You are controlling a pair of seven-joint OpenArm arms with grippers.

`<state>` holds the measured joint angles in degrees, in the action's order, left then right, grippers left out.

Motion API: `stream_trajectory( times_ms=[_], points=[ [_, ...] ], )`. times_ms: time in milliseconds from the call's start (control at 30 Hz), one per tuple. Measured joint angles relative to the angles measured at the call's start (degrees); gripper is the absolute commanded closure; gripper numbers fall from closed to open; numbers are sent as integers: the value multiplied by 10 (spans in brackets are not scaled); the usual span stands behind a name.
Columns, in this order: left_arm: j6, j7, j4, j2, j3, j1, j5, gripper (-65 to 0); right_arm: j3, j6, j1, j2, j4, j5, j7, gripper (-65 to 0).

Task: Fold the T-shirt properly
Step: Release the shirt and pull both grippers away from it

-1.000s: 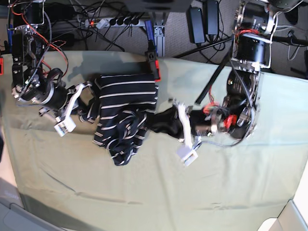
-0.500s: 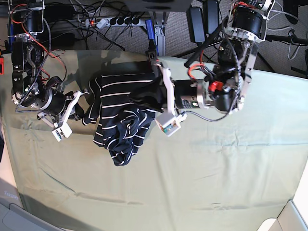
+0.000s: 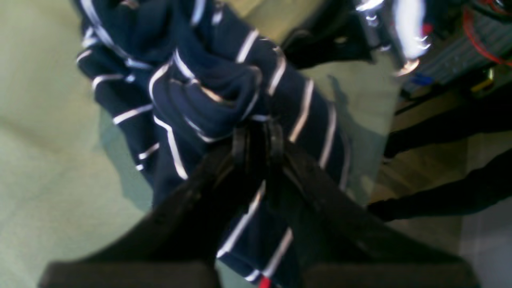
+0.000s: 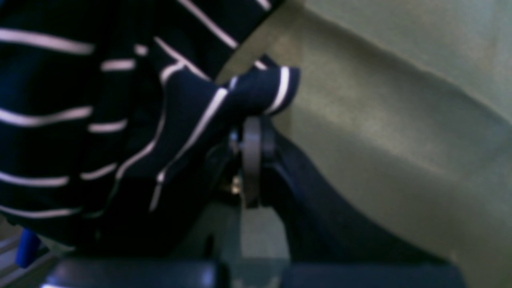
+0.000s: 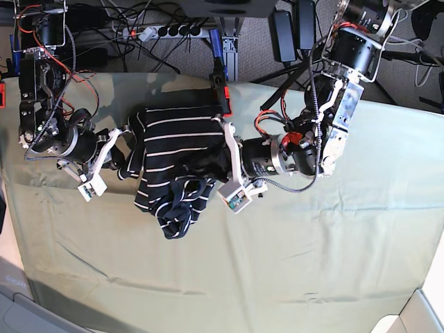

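Fabric of the T-shirt (image 5: 177, 156), dark navy with thin white stripes, lies bunched on the pale green cloth (image 5: 277, 263), toward the cloth's far edge and near the power strip (image 5: 166, 31) on the floor beyond it. Left gripper (image 3: 258, 138) has its fingertips closed above a rolled fold at one side of the shirt. Right gripper (image 4: 252, 132), jaws pressed together, hovers near a striped corner on the shirt's opposite side.
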<state>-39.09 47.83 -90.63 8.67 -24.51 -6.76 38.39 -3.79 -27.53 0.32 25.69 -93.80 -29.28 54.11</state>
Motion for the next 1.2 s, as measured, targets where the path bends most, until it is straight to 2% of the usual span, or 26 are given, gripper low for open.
stream_trajectory(
  times_ms=[133,267,500,633,767,867,933,1067,1200],
  points=[
    [0,-12,55,-13,-2,-39,-14,-56,0,0,0,0,0,-1,0,0],
    [0,-18,100,-12,4,-79,-35,-56,0,0,0,0,0,-1,7,0],
    [0,-21,116,-9,30,-118,-39,-56,0,0,0,0,0,0,8,0],
    [0,-52,117,-9,39,-129,-93,-56,0,0,0,0,0,0,8,0],
    [0,-64,151,-9,39,-154,-97,-56,0,0,0,0,0,-15,8,0],
    [0,-63,181,-7,47,-160,-98,-56,-8,0,0,0,-2,-48,8,0],
    [-2,-51,184,4,56,-156,-80,-56,-29,0,0,-2,-21,-56,9,0],
    [-1,-2,166,48,104,-147,6,-56,-91,0,3,0,-55,-81,4,0],
    [0,60,116,85,155,-113,86,-56,-90,0,3,-4,-56,-106,6,0]
  ],
)
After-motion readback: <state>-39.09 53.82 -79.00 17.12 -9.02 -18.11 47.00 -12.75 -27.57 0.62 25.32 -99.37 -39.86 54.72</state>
